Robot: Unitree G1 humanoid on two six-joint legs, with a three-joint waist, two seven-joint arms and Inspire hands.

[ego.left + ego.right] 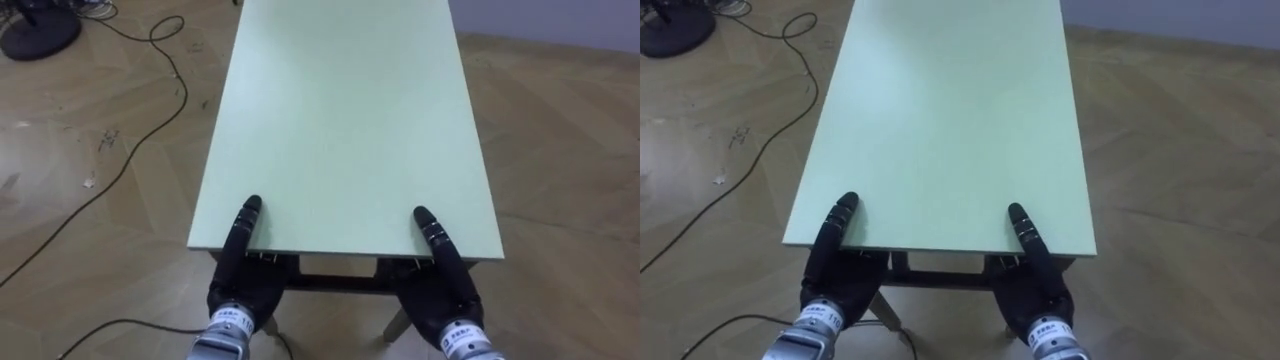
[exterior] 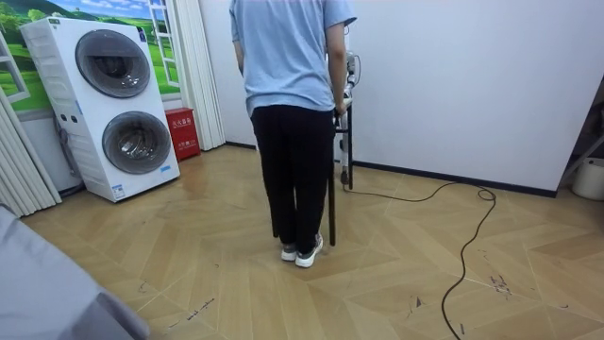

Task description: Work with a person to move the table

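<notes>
Left eye view: the pale green rectangular bench (image 1: 340, 120) runs lengthwise ahead of the left hand (image 1: 240, 283) and right hand (image 1: 437, 290), whose thumbs lie on its near edge, with the fingers hidden underneath, so their grip cannot be told.

Tabletop (image 1: 340, 120) ahead of both hands: plain pale green.
Left hand (image 1: 240, 285), right hand (image 1: 440, 292): black.
Frame (image 1: 335, 283) between hands: dark.
Floor (image 1: 560, 150) around hands: light-brown herringbone wood.
Cable (image 1: 130, 165) left of left hand: black.
Person (image 2: 288, 104): light-blue shirt (image 2: 283, 47), black trousers (image 2: 293, 161), white shoes (image 2: 302, 253).
Stacked washing machines (image 2: 104, 104): white, grey doors.

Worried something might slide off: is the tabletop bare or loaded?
Bare: the pale green tabletop shows nothing on it; only the left hand and right hand reach over its near edge.
</notes>
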